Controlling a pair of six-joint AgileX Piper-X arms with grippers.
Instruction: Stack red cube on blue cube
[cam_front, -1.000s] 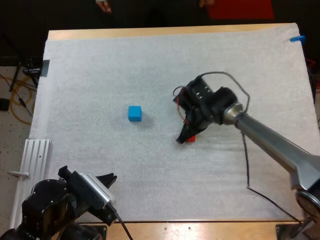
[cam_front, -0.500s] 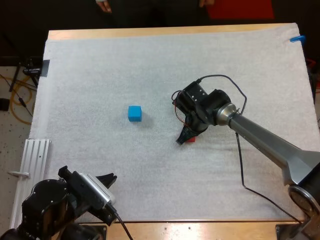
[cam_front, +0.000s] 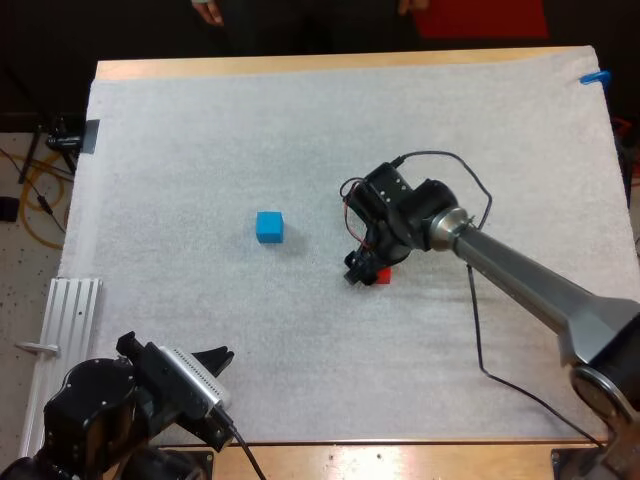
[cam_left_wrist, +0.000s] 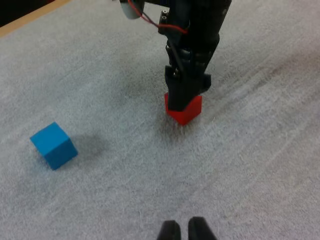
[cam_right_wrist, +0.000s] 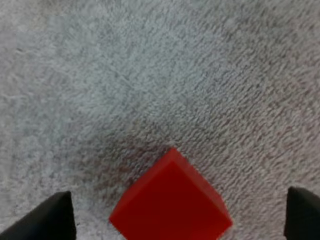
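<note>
1. Left hand (cam_left_wrist: 183, 231): fingers pressed together, parked at the near edge of the surface (cam_front: 150, 150).
2. Right hand (cam_front: 367, 274): brought down within the last second; fingers spread astride the red cube (cam_right_wrist: 170, 202), not yet closed. Grasp judged imminent.
3. Blue cube (cam_front: 268, 226): well apart from it, top bare.
4. No writing legible.

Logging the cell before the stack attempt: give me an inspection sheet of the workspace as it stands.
surface: white mat lying flat on a wooden table.
job's things: red cube on the mat; blue cube apart from it, nothing on top.
clutter: pale ribbed rail beside the mat's near left edge.
grippers: right tool open, lowered astride the red cube, fingers clear of it; left tool shut, away from both cubes.
cables: yellow cable on the floor left of the table.
surroundings: a person's hand beyond the far side.
</note>
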